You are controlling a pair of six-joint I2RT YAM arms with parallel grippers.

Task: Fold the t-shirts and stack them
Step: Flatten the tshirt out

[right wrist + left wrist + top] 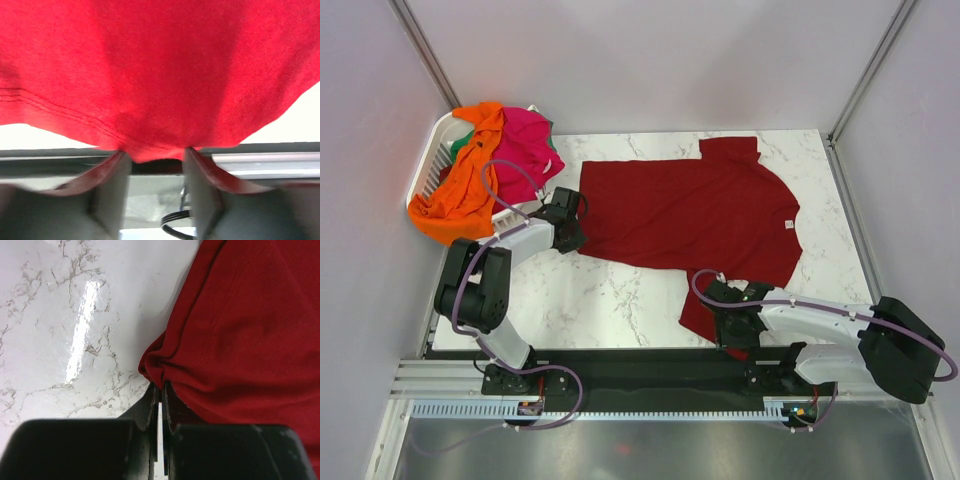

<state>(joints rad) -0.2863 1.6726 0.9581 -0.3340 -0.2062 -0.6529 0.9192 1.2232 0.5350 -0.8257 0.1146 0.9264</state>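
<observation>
Top view: red shirt [680,210] lies spread on the table [620,300], centre to right, its white label [787,225] toward the right edge. The basket [428,165] sits at the far left corner with the orange shirt [460,200] and pink shirt [525,145] spilling over it, a bit of green between them. Left gripper [567,225] is at the red shirt's left edge. Right gripper [720,312] is on the near sleeve, close to the table's near edge. Left wrist: left gripper [160,390] has its jaws almost together, only a slit between them. The red shirt [240,330] bunches right at the tips, so we read the hem as pinched, with bare table [60,340] to the left. Right wrist: right gripper [156,157] has its jaws at middling width, with the red shirt's edge between them, not yet gripped. The cloth tents up off the tips, but we don't take it as a hold yet. We judge this to be the first fold of the first shirt, only the left edge gripped and nothing stacked yet. The next move calls for closing the right jaws on the shirt's edge. The thin left pinch could slip if the arms pull apart.
</observation>
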